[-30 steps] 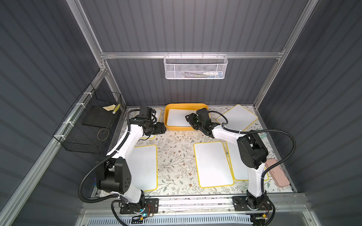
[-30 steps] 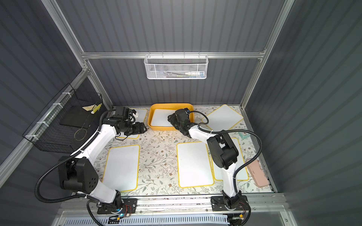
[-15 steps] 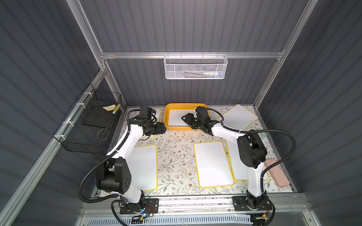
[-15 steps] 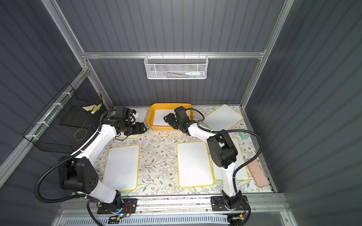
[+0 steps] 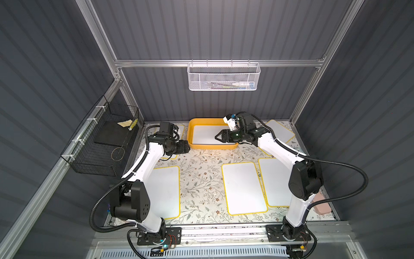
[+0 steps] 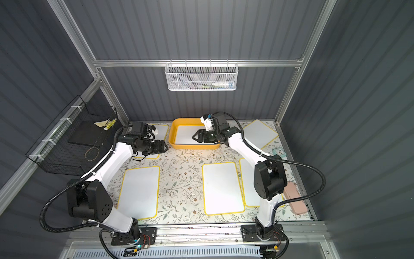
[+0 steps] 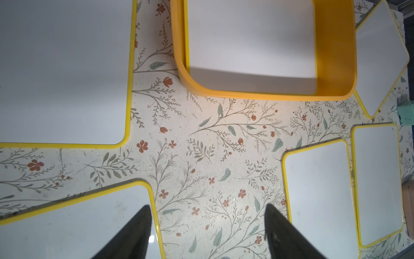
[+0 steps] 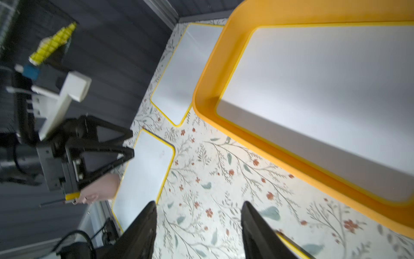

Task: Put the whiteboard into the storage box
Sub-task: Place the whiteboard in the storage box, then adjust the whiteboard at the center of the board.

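**Inspector:** Step in hand?

**Assessor:** Placement looks complete. A whiteboard [image 5: 205, 134] lies flat inside the storage box [image 5: 212, 147]. The right gripper [image 5: 217, 136] hovers over the box, jaws apart and empty, with the board below and clear of them.

**Inspector:** Left gripper?

**Assessor:** The left gripper [image 5: 187, 148] is just beside the box's end, jaws wide, holding nothing. My judgement on the next move: lift the right arm clear without catching the rim.

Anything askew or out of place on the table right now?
Only the back-right whiteboard: it lies turned diagonally, unlike the rest. The whiteboard in the storage box lies flat on its bottom. No spills or damage visible.
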{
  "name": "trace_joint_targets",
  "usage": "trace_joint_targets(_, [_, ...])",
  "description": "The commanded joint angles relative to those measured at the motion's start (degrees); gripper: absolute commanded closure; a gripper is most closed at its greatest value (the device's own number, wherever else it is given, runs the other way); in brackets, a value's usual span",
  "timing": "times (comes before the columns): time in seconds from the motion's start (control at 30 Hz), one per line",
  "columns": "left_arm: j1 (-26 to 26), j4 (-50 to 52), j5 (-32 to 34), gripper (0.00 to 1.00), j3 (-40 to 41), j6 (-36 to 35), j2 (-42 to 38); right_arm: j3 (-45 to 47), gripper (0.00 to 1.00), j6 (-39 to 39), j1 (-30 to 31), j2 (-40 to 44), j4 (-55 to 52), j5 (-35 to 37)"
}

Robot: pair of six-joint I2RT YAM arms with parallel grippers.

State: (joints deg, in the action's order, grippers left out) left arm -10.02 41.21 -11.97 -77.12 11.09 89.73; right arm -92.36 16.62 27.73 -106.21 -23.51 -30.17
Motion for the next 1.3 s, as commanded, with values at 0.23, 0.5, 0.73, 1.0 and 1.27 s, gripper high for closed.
trace_joint_targets(0.23, [0.44, 1.61, 0.8, 0.2, 0.5, -0.9, 0.17, 18.78, 0.38, -15.85, -2.05, 13.76, -0.24, 19.19])
trace_joint_targets(0.5, [0.44, 1.68, 0.98, 0.2, 0.39, -0.94, 1.06, 32.98, 0.36, -12.93, -6.01, 23.94, 11.98, 29.16])
trace_joint_targets(0.73, [0.44, 1.68, 0.78, 0.2, 0.49, -0.64, 1.47, 39.83, 0.35, -6.9, -10.68, 27.03, 13.67, 26.88])
trace_joint_targets(1.0, [0.14, -0.11, -3.66, 0.2, 1.75, 2.71, 2.09, 45.42, 0.35, -0.37, -12.87, 30.42, 12.3, 18.96])
trace_joint_targets(1.27, [-3.02, -4.07, -6.13, 0.2, 6.68, 7.43, 1.72, 49.87, 0.34, 4.93, -12.87, 31.43, 10.62, 12.22])
